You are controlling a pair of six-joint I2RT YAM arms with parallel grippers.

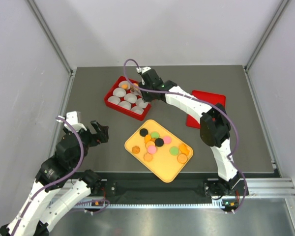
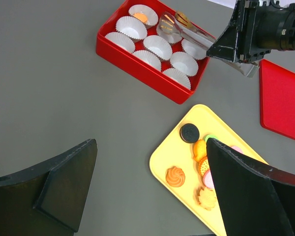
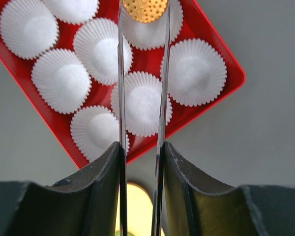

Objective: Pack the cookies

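While the right jaws clamp tongs holding an orange cookie point(image 3: 145, 10) over the red box point(image 1: 109, 94), the left jaws hang apart. More cookies point(image 1: 159, 142) lie on the yellow tray point(image 1: 162, 167).

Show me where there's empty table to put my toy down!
Bare table lies left of the red box and along the far edge behind it and the red lid. Crowded: over the box, where the right gripper holds tongs with an orange cookie, between yellow tray and lid under that arm, and beside the left gripper.
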